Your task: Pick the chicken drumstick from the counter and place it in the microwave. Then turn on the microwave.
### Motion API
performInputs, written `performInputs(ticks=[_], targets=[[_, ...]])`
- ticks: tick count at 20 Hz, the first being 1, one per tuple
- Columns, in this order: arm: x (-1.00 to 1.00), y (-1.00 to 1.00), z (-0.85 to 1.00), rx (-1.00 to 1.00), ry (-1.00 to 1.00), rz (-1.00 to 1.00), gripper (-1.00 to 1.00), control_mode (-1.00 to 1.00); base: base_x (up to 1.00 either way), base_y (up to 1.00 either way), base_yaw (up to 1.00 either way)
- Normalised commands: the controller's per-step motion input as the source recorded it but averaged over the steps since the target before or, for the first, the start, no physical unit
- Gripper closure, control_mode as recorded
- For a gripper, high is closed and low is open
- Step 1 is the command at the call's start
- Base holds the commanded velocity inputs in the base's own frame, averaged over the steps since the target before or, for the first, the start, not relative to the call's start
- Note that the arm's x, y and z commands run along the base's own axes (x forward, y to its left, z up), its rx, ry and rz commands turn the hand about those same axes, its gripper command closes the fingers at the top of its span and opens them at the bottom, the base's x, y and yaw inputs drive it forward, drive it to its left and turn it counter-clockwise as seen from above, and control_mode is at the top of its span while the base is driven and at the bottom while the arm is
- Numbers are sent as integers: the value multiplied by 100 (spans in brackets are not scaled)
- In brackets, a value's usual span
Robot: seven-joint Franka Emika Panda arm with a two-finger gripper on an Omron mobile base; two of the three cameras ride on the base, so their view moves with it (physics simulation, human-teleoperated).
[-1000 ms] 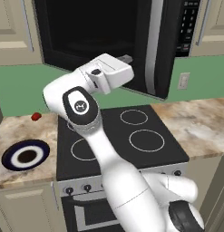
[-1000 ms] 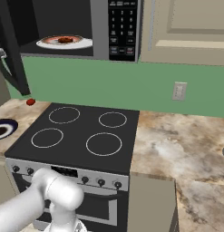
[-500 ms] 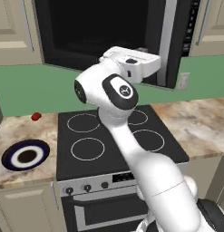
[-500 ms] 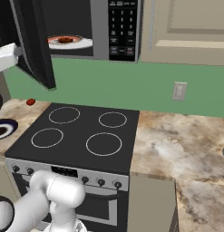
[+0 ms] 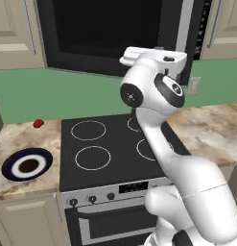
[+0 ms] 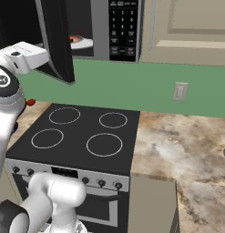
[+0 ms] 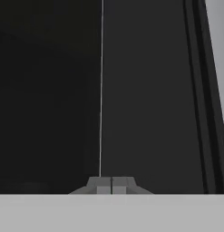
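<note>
So my hand (image 7: pixel 111 185) is up against the dark microwave door (image 6: pixel 57 41), fingers pinched together with nothing between them. The door hangs partly open, swung out over the stove (image 6: pixel 82 136). The chicken drumstick (image 6: pixel 76 39) sits on a white plate (image 6: pixel 84 43) inside the microwave (image 6: pixel 98 27) (just a sliver of it peeks past the door edge). On the marbled tabletop (image 5: pixel 14 139) left of the stove there's a small red thing (image 5: pixel 38 123) and a dark-rimmed dish (image 5: pixel 27 164).

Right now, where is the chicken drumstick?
In the right base view, the chicken drumstick lies on a white plate inside the microwave, peeking out past the edge of the half-closed door, left of the keypad.
</note>
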Motion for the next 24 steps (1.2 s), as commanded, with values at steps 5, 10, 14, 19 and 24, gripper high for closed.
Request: performInputs(ticks=[5,10,14,19,24], targets=[[45,0,0,0,1,31,100,-100,0,0,0],[55,0,11,0,9,28,100,-100,0,0,0],[70,0,14,0,11,25,100,-100,0,0,0],[53,0,19,0,7,22,100,-100,0,0,0],[46,0,20,0,7,19,100,-100,0,0,0]])
